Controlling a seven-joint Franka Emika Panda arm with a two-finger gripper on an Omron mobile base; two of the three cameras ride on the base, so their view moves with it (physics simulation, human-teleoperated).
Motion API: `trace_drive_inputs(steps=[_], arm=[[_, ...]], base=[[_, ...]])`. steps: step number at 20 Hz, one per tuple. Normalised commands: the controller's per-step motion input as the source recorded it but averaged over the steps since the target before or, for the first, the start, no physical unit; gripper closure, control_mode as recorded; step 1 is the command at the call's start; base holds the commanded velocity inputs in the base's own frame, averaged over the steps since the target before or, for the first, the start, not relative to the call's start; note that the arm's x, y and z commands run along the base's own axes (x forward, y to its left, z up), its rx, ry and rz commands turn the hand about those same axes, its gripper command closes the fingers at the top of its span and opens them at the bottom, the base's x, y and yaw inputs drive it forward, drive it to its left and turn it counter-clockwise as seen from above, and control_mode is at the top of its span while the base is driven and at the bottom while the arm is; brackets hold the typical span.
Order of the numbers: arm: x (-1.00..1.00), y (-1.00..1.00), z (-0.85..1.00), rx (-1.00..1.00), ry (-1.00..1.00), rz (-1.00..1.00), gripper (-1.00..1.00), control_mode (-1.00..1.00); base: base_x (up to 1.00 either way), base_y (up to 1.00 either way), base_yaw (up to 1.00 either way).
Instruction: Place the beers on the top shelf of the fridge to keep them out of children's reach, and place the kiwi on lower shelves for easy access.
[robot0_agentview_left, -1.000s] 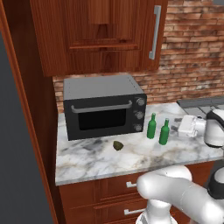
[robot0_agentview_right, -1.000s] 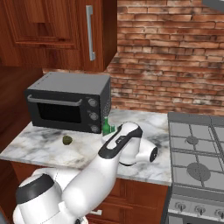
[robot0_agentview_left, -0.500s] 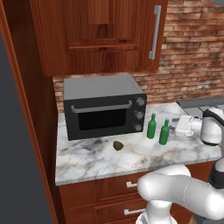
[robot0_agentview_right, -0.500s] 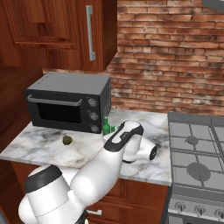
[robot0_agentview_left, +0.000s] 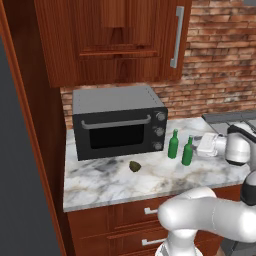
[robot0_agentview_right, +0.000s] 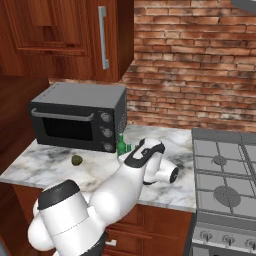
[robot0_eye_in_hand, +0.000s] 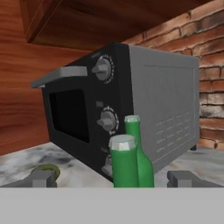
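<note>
Going left to right across the marble counter (robot0_agentview_left: 100, 182): black oven (robot0_agentview_left: 117, 122) at the back, kiwi (robot0_agentview_left: 134, 166) lying loose just in front of it, then the two beers, one (robot0_agentview_left: 173, 144) close by the oven's knob side and the other (robot0_agentview_left: 187, 151) just beside it, nearer the arm. Both upright, apart from each other. Gripper (robot0_eye_in_hand: 111, 179) low on the right with jaws spread wide, nothing in them, nearer bottle's neck lined up between the tips. Looks like the reach-in for the first beer. Next up, probably: ease forward till the tips straddle the bottle, then close
</note>
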Motion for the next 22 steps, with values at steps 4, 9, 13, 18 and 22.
trace_drive_inputs(steps=[4,9,13,18,22], arm=[[0.21,0.0,-0.13,0.0,0.01,0.0,-1.0,-1.0],[0.19,0.0,-0.11,0.0,0.0,0.0,-1.0,-1.0],[0.17,0.0,-0.13,0.0,0.0,0.0,-1.0,-1.0],[0.09,0.0,-0.09,0.0,0.02,0.0,-1.0,-1.0],[0.0,0.0,-0.01,0.0,0.05,0.0,-1.0,-1.0]], base=[[0.0,0.0,0.0],[0.0,0.0,0.0],[0.0,0.0,0.0],[0.0,0.0,0.0],[0.0,0.0,0.0]])
